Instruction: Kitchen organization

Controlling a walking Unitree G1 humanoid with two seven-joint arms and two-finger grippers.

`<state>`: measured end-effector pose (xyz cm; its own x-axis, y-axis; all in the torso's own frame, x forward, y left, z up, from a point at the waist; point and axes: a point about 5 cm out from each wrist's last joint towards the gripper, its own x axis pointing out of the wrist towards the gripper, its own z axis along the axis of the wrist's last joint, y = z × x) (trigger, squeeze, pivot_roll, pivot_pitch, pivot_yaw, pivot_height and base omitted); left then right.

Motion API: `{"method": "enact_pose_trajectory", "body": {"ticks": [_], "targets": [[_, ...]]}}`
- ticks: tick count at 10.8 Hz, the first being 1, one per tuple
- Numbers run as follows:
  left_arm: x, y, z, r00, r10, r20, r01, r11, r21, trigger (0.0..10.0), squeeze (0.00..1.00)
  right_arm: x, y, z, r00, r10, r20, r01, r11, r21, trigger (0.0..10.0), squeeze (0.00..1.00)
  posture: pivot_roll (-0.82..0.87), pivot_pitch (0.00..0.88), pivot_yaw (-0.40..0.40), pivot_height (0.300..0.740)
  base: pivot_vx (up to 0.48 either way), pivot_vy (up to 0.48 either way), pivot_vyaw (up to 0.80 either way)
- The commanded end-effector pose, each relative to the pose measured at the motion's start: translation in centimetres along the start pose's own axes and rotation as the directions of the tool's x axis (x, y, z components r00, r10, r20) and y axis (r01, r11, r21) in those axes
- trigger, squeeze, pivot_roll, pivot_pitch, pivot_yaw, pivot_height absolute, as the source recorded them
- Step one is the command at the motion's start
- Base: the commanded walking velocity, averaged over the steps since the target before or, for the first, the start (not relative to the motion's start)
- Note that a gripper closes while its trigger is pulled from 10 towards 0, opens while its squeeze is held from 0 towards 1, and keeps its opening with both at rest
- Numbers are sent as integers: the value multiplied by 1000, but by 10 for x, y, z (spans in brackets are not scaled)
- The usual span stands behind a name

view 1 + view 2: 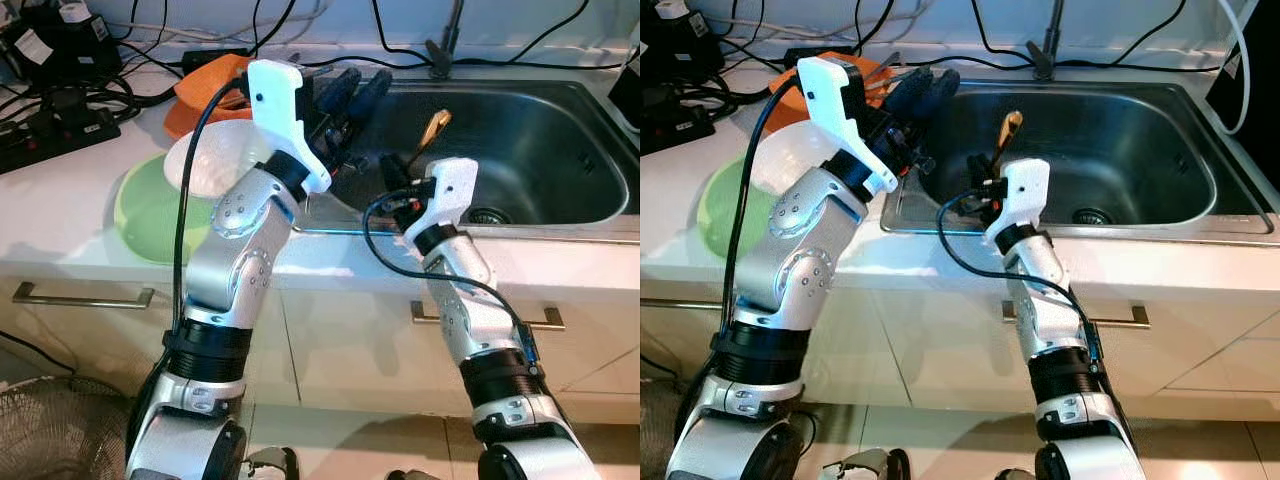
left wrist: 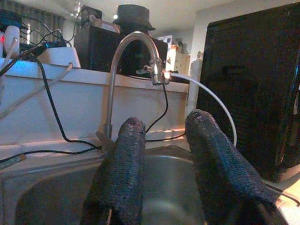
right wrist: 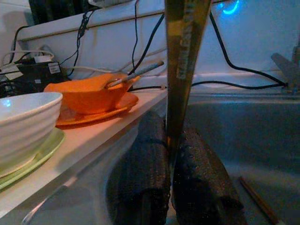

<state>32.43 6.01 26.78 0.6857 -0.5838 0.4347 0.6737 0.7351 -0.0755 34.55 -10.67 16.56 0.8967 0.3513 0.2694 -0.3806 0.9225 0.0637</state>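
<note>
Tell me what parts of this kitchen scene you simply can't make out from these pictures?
- Lower end of the gold utensil: right wrist view, hidden between the right hand's shut fingers; its type is unclear.
- Green plate: eye views, partly covered by the white bowl and left arm.
- Orange bowl's contents: right wrist view, behind its wall.
- Sink far-left corner: eye views, behind the left hand.

Sink [image 1: 560, 150]: basin open at right. Faucet [image 2: 126, 70] at back rim. Counter [image 1: 80, 215] left: bowls [image 1: 205, 160], cables.
</note>
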Motion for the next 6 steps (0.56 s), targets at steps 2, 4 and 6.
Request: {"method": "enact_pose_trajectory", "body": {"ticks": [2,4,6], "targets": [[-11,6,-7,998,43,-48,-41,998,38,10000,0,6,-19,4,995,-96,8,96,995,-19,2431,0,105,69,63,740,0,0,0],[-42,18,-41,963,126,-237,-97,987,130,10000,0,18,-54,9,966,-259,-27,256,964,-76,10000,0,111,72,60,740,0,0,0],[-51,18,-52,948,157,-275,-122,982,143,10000,0,25,-61,15,958,-285,-28,283,957,-57,10000,0,124,72,53,740,0,0,0]]}}
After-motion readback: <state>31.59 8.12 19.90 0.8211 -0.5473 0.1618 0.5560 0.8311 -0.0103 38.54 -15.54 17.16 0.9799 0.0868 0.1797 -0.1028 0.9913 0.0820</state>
